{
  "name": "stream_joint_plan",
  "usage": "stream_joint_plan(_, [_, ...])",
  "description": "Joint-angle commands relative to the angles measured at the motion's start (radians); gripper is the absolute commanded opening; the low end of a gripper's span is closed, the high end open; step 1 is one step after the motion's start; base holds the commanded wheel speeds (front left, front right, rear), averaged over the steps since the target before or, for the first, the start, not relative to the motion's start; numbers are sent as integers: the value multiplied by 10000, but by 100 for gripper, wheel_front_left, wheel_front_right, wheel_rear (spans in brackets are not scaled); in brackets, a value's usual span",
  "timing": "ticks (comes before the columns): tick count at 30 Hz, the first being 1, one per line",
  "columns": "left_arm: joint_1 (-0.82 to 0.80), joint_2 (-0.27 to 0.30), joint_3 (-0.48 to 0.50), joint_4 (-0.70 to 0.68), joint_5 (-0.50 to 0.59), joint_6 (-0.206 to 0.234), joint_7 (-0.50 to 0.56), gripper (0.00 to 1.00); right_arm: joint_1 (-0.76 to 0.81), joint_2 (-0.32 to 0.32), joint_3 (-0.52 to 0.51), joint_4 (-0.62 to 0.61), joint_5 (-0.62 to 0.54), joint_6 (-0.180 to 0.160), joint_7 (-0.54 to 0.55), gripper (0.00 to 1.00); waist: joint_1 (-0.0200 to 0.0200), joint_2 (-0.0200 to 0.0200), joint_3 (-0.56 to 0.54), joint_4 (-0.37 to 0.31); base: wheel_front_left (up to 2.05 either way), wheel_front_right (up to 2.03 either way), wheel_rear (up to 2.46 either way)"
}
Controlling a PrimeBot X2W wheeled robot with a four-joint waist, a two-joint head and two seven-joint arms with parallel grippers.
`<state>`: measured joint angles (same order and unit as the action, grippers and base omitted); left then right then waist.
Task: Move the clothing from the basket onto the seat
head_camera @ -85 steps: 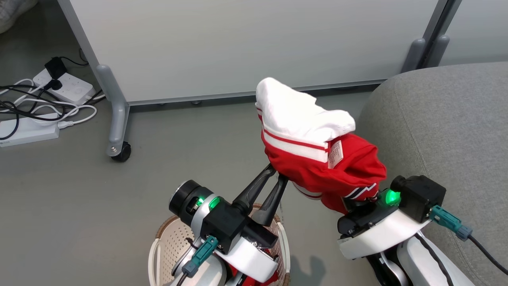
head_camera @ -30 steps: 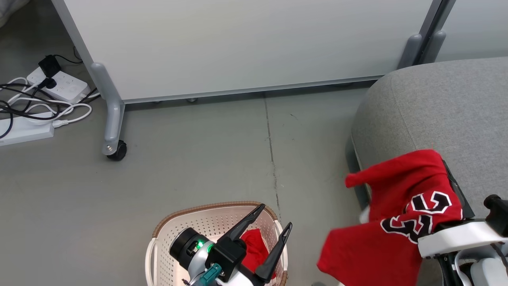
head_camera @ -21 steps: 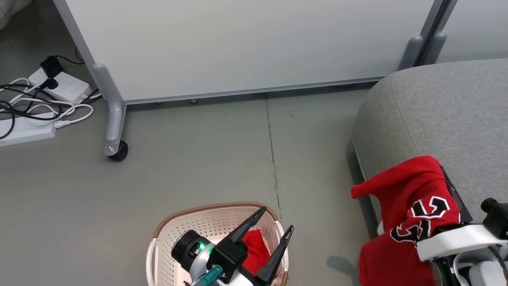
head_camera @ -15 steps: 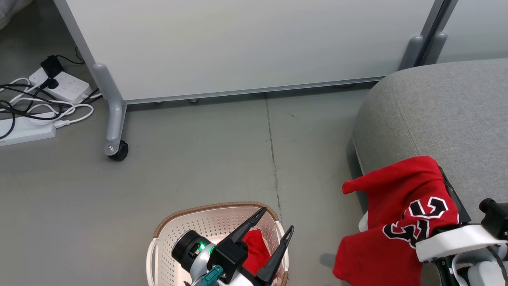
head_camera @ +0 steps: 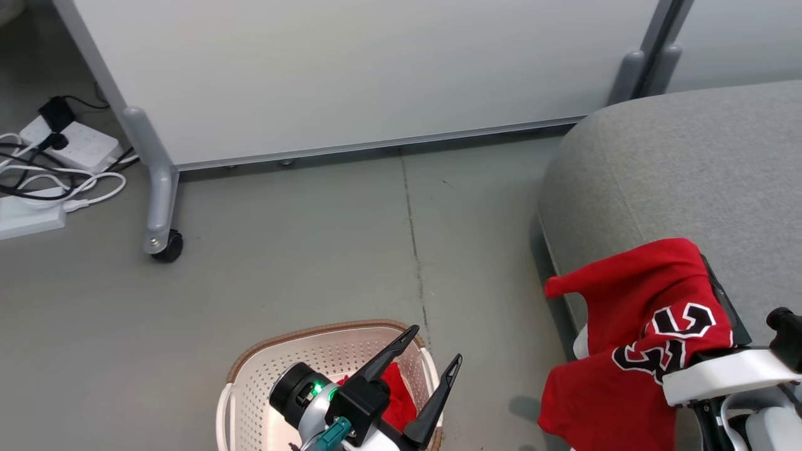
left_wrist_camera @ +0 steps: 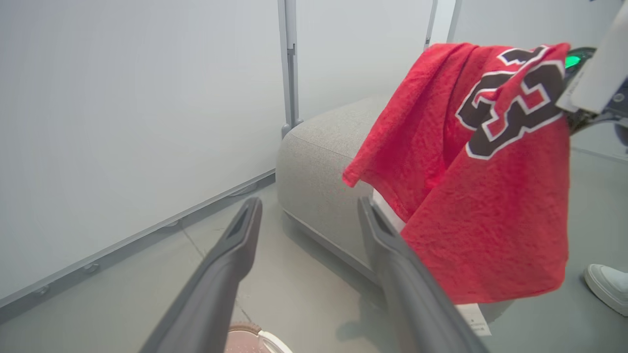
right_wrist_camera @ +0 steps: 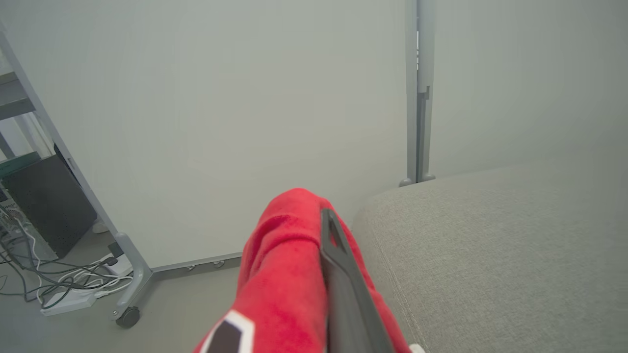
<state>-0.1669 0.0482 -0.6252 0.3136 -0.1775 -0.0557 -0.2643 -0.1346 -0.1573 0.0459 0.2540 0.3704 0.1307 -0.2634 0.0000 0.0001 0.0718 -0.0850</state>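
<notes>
Gripping a red jersey with black-and-white numerals, the right gripper is clamped tight, the cloth draped over its fingers and hanging at the near corner of the grey seat, partly over the seat's edge and partly above the floor. The left gripper has its two fingers spread wide with nothing between them, poised above the cream basket on the floor, where another red garment lies inside. A pale wheeled partition stands beyond.
</notes>
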Motion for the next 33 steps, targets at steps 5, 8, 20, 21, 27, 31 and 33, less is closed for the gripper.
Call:
stream_joint_plan(5, [-60,41,55,-24,49,12,-5,100,-167,-118,-137,-138,83,2,-20,0,0,-1,89,-634,0,0,0])
stream_joint_plan(8, [-129,41,82,-33,104,2,-5,100,-198,-121,-159,-220,71,2,-20,0,0,-1,155,-1069,0,0,0])
stream_joint_plan(20, [-372,41,-10,-25,186,-95,-3,100,-76,-63,-259,-433,33,2,-20,0,0,-1,479,-2937,0,0,0])
stream_joint_plan(21, [-391,43,-5,-24,180,-95,-5,100,-56,-58,-263,-441,34,2,-20,0,0,-1,497,-3083,0,0,0])
stream_joint_plan(27, [-414,41,-72,38,202,-125,-5,100,27,61,-386,-351,63,2,-20,0,0,-1,550,-3881,0,0,0])
stream_joint_plan(31, [-472,41,-171,40,224,-153,-3,100,182,155,-604,-381,96,2,-20,0,0,-1,618,-4232,0,0,0])
stream_joint_plan(33, [-570,44,-258,85,251,-226,-3,100,226,232,-772,-449,58,2,-20,0,0,-1,696,-4289,0,0,0])
